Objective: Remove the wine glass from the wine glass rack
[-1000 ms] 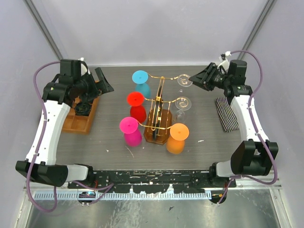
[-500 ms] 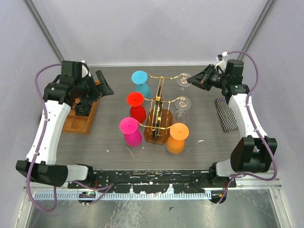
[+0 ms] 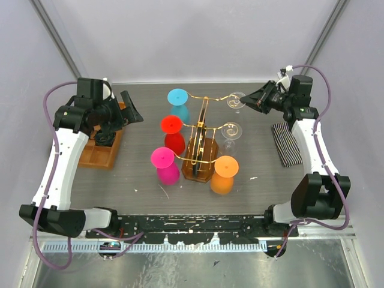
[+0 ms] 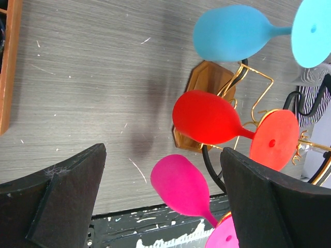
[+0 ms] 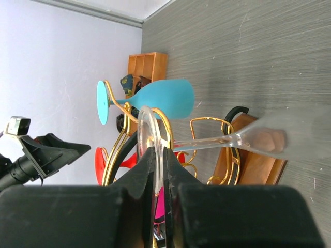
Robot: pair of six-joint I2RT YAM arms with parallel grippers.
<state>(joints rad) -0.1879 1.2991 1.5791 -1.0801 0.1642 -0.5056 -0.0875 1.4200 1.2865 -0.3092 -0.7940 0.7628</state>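
The right gripper (image 5: 159, 155) is closed narrow on the thin round foot of the clear wine glass (image 5: 227, 142), and the wrist view shows the edge of the foot pinched between the two dark fingers. In the top view this glass (image 3: 236, 99) is at the far right end of the wine glass rack (image 3: 198, 163), at about 1 o'clock from its wooden base, where the upper gold hook arm (image 3: 216, 98) ends in a curl. The gripper (image 3: 247, 100) comes to the foot from 3 o'clock, so its fingers point toward 9 o'clock, along the line of the hook arm. The glass hangs with the bowl down, so its long axis goes from the foot down toward the desk (image 3: 264, 162). I cannot tell from these views if the stem is already free of the curl or is inside it. I judge that the coming move depends on this one relation: the hook arm opens toward 3 o'clock, the same side where the gripper is, so the foot should slide out toward 3 o'clock, level, before any lifting. The left gripper (image 3: 133, 108) is wide open and holds nothing; it hovers at 9 o'clock of the rack, well apart from this glass, so the right arm is clearly the nearer one.
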